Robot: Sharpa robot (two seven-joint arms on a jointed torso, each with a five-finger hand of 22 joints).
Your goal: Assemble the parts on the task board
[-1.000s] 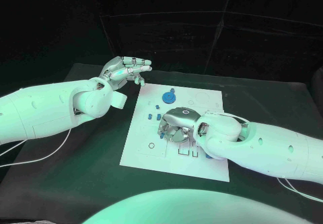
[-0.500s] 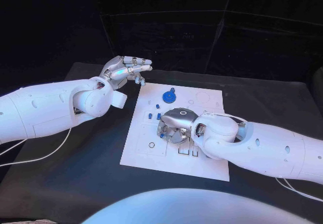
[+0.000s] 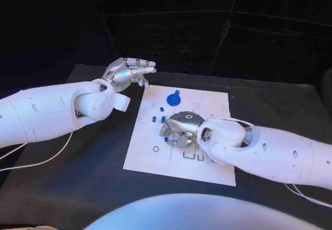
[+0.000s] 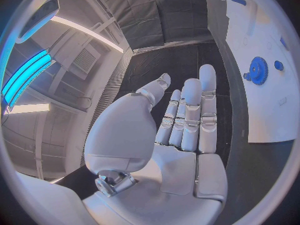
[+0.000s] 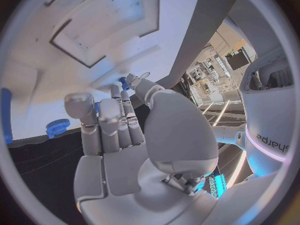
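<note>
"sharpa" on white arm [image 5: 270, 139], right hand [image 5: 122, 130] over task board [image 5: 94, 30]

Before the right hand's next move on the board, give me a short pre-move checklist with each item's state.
1. Right hand over the task board: ok.
2. Small blue part at its fingertips: ok; grip firmness cannot tell.
3. Left hand off the board's far left corner, holding nothing: ok.
4. Blue gear lies clear of both hands: ok.
5. Target slot under the right hand: cannot tell, hidden.
</note>
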